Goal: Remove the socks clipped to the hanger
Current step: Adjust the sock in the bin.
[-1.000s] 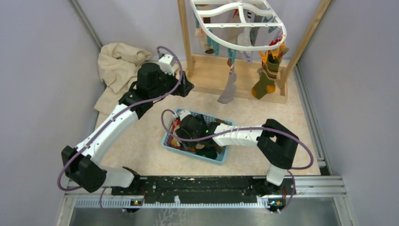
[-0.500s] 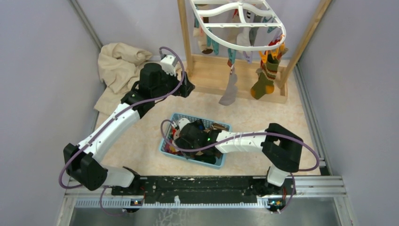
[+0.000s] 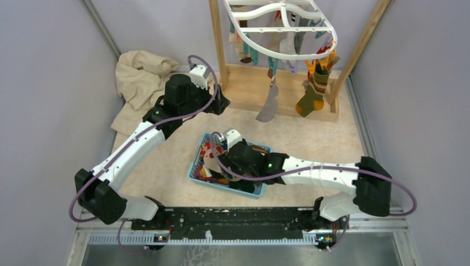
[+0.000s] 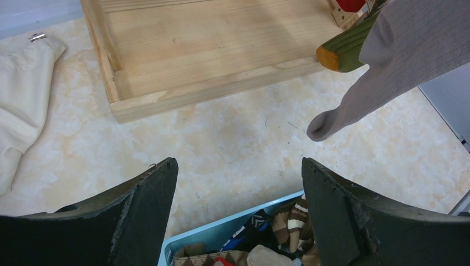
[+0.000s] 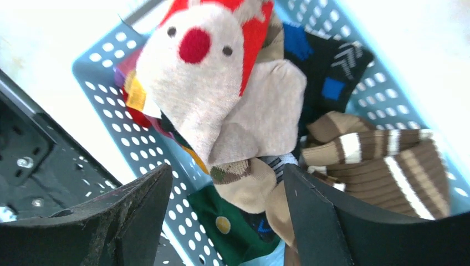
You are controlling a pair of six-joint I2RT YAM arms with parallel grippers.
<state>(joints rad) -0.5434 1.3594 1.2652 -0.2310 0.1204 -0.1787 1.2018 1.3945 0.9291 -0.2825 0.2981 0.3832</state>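
Observation:
The white oval hanger (image 3: 282, 27) hangs at the top of the wooden rack with socks clipped under it. A grey sock (image 3: 270, 105) and a green sock with orange stripes (image 3: 311, 97) dangle lowest. My left gripper (image 3: 219, 102) is open and empty, low and to the left of the grey sock (image 4: 388, 66); the green toe (image 4: 346, 50) shows beyond it. My right gripper (image 5: 227, 172) is open over the blue basket (image 5: 105, 83), its jaws on either side of loose socks: a cream sock with a red nose (image 5: 199, 83) and a brown striped one (image 5: 377, 160).
The blue basket (image 3: 195, 169) sits mid-floor between the arms. A large beige cloth (image 3: 138, 77) lies at the back left. The wooden rack base (image 4: 210, 50) and its two posts stand at the back. Grey walls close both sides.
The right gripper has opened wider over the basket, and that arm's elbow swung out to the right. The basket shifted slightly left. The left arm barely moved.

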